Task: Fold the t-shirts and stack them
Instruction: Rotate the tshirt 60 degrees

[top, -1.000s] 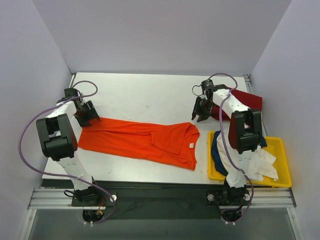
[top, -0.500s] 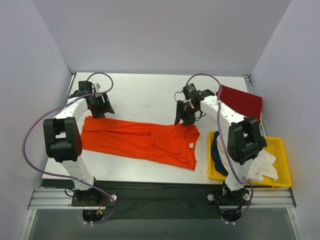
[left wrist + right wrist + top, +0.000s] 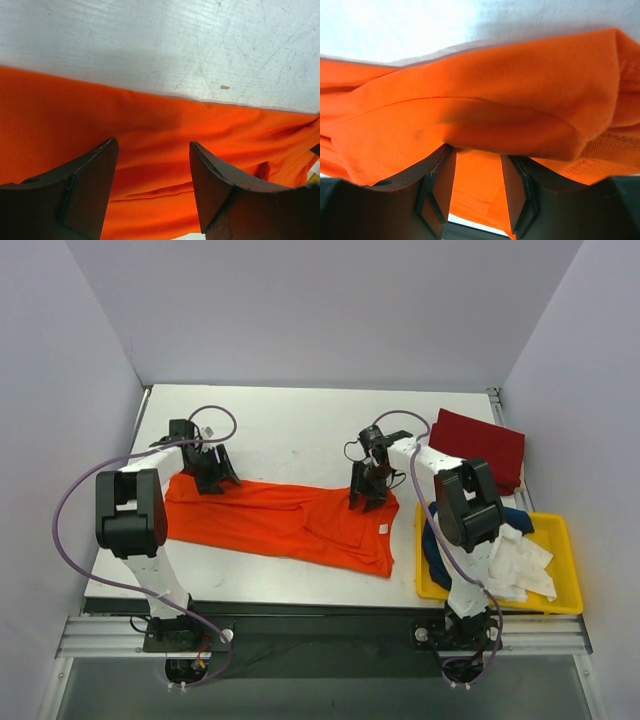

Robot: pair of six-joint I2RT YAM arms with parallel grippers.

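Where the orange t-shirt lies, it covers the middle of the table, spread lengthwise from left to right and rumpled with long creases. Its collar is at the right end, with a small white tag showing there. Its near edge runs close to the front edge of the table.

At the shirt's far left corner the left gripper points down over the cloth. Its jaws are spread wide, and the wrist view shows only flat orange fabric between the two dark fingers (bare tabletop lies just beyond the hem). Nothing is pinched there.

At the far right edge, just by the collar, the right gripper is low on the shirt. Its jaws stand parted, with orange cloth visible in the gap. A raised fold bulges right at the fingertips. The fold does not look clamped, though how much of it rests on the tips cannot be told.

Further right, near the back corner, a dark red t-shirt lies folded on the table. In front of it is a yellow bin, holding a crumpled white t-shirt. A navy t-shirt lies inside along its left wall, partly hidden by the right arm.
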